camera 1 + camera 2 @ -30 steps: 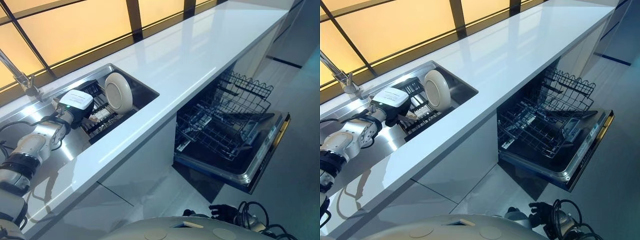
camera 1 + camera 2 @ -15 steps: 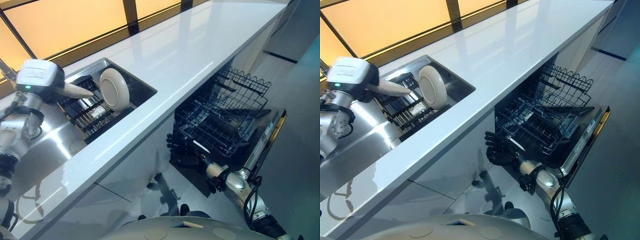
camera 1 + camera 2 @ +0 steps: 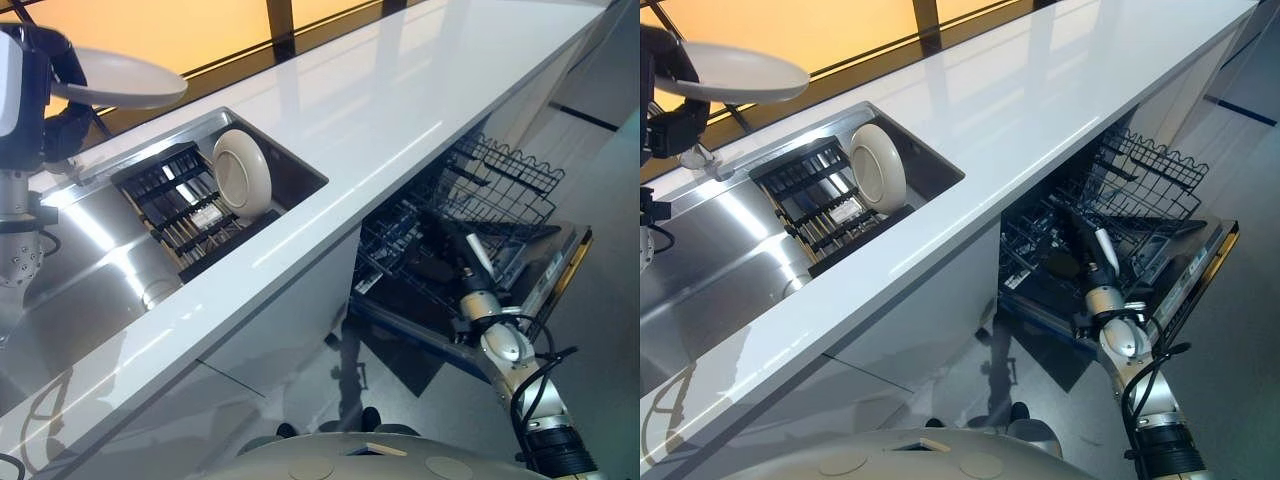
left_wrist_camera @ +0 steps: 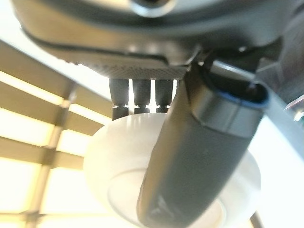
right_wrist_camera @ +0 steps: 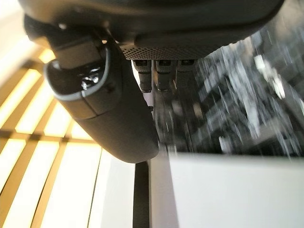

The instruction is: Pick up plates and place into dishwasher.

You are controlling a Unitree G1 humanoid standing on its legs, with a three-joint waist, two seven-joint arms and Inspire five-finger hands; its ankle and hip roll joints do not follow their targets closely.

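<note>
I count two plates: one (image 3: pixel 120 78) held up, one (image 3: pixel 243 177) in the sink rack (image 3: pixel 170 205); one dishwasher (image 3: pixel 480 240).

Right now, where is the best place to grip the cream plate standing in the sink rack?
Pinch the upper rim of the round cream plate: it stands on edge in the black sink rack, so come from above, fingers either side of its exposed top.
</note>
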